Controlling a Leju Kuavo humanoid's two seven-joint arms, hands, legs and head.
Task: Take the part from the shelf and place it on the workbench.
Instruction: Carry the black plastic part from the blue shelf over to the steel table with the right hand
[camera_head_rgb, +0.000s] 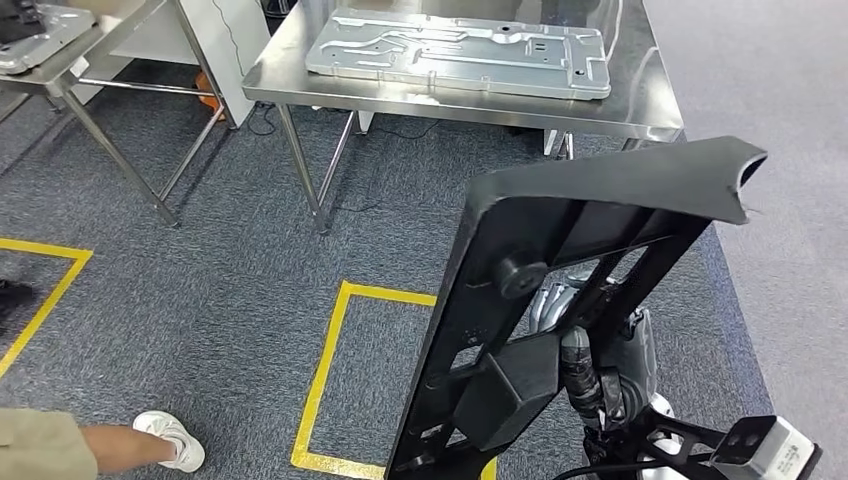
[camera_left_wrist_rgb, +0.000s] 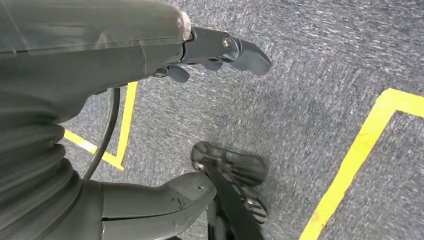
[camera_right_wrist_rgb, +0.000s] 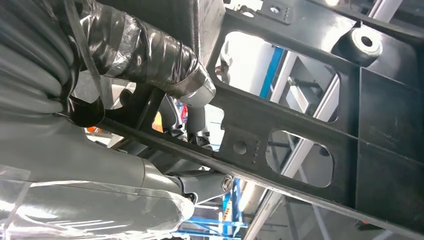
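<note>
A long black plastic frame part with cut-out windows (camera_head_rgb: 560, 290) rises tilted in the near right of the scene, held off the floor by the robot's right hand (camera_right_wrist_rgb: 150, 65), whose tape-wrapped fingers (camera_right_wrist_rgb: 165, 65) curl round one of its bars. The robot's left hand (camera_left_wrist_rgb: 150, 115) hangs over the grey carpet (camera_head_rgb: 220, 300), its thumb and fingers apart and holding nothing. Yellow tape rectangles (camera_head_rgb: 325, 370) mark the carpet just left of the part, and a person's white shoe (camera_head_rgb: 175, 440) shows at the near left edge. Farther off stands the stainless steel workbench (camera_head_rgb: 640, 110), well apart from the part, carrying a flat silver pressed-metal panel (camera_head_rgb: 460, 55). A second steel table (camera_head_rgb: 70, 70) stands at the far left.
</note>
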